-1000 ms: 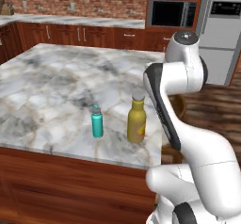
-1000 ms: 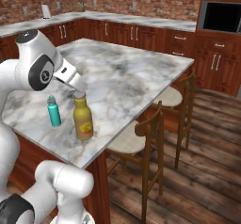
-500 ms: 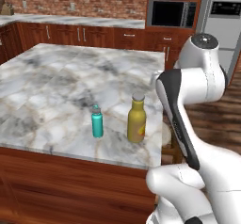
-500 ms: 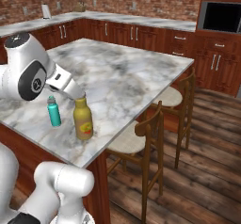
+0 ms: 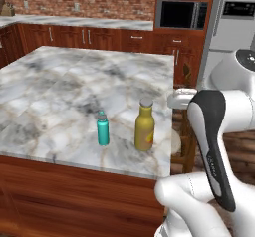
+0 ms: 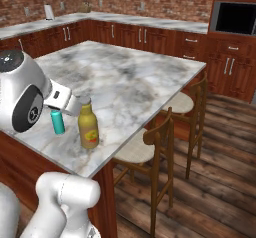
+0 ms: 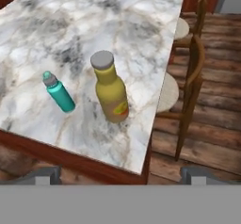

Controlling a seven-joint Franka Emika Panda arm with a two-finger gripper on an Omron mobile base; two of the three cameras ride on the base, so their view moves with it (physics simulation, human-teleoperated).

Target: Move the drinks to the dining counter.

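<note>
While the end effector (image 7: 120, 173) hangs released and empty above, the teal bottle (image 5: 102, 129) stands just beside the yellow bottle (image 5: 144, 125) on the counter (image 5: 60, 86).

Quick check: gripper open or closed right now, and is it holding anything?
Gripper: open, holding nothing; the yellow bottle and teal bottle stand free on the dining counter.

— What do we see along the far wall?
— A built-in microwave (image 5: 181, 15) among red-brown cabinets (image 6: 125, 36); brick backsplash (image 5: 64, 4); a grey refrigerator (image 5: 234, 27) to its right; wood plank floor (image 6: 220, 182) below.
</note>
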